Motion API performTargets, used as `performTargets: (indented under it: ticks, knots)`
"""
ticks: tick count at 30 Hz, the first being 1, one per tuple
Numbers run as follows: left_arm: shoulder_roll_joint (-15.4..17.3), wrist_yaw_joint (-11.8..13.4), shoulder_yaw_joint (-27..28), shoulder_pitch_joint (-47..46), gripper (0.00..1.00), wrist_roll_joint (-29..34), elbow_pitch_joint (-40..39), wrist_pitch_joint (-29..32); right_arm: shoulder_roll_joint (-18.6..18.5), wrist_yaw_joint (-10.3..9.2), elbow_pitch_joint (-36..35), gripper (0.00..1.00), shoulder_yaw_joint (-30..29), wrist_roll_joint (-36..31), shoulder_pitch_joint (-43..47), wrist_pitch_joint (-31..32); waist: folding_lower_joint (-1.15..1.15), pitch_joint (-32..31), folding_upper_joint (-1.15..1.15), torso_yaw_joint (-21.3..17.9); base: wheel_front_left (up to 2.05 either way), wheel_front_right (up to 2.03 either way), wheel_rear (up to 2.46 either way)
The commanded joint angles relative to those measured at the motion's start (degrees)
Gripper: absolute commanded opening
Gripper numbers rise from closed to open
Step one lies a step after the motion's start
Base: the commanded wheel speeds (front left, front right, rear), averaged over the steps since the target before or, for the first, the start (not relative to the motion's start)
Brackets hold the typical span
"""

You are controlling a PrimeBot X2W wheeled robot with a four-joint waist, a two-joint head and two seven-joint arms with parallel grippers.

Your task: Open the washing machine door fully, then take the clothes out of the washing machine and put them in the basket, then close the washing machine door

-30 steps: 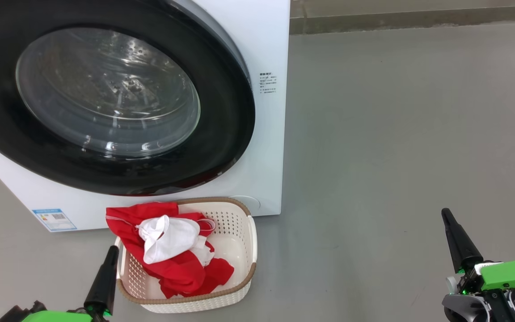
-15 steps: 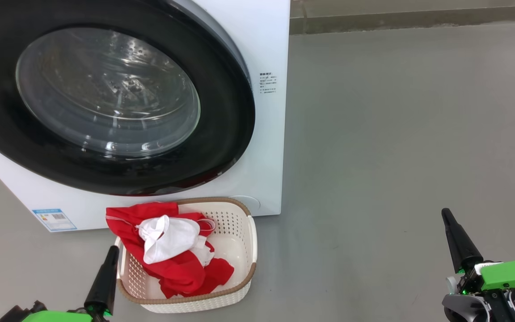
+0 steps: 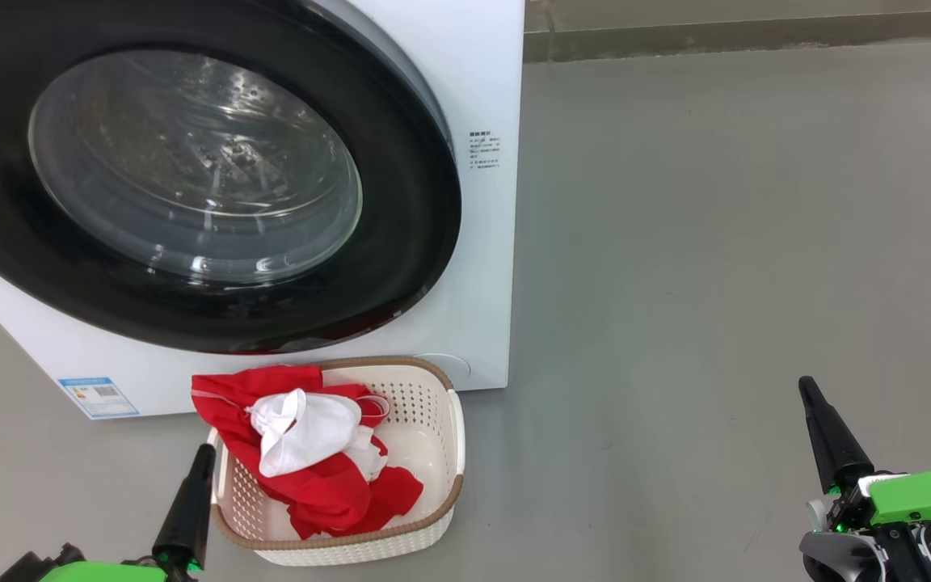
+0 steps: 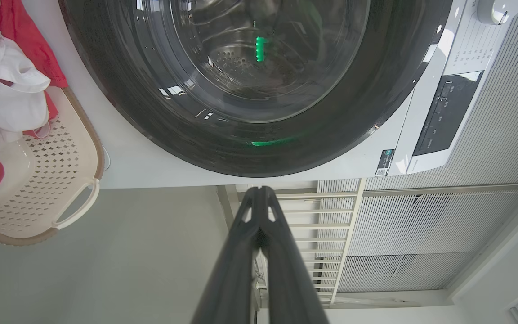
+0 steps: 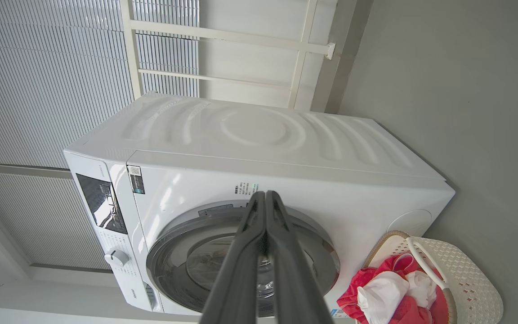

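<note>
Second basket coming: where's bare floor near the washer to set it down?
Widest bare floor: right of the washer and the basket. A narrower strip left of the basket, below the blue label. Crowded: under the door, where the basket holds clothes.

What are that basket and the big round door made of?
The basket: apparently moulded plastic, matte cream, given its regular punched holes; the brown rim looks woven but may be plastic. The washing machine door: glossy black rim, probably plastic, with sharp reflections; the clear centre looks like glass, fully see-through.
</note>
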Motion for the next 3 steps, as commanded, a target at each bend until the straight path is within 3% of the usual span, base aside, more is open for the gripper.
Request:
performTargets:
  ticks: [1, 3]
  knots:
    - [0.52, 0.03, 2.11, -2.38, 0.0, -0.23, -1.17, 0.26, -0.36, 0.03, -1.64, 0.0, 0.79, -0.45, -2.46, 0.28, 0.0, 0.0, 0.0, 0.0, 0.0, 0.0, 0.0]
    - [0.51, 0.03, 2.12, -2.38, 0.0, -0.23, -1.17, 0.26, -0.35, 0.03, -1.64, 0.0, 0.78, -0.46, -2.46, 0.29, 0.0, 0.0, 0.0, 0.0, 0.0, 0.0, 0.0]
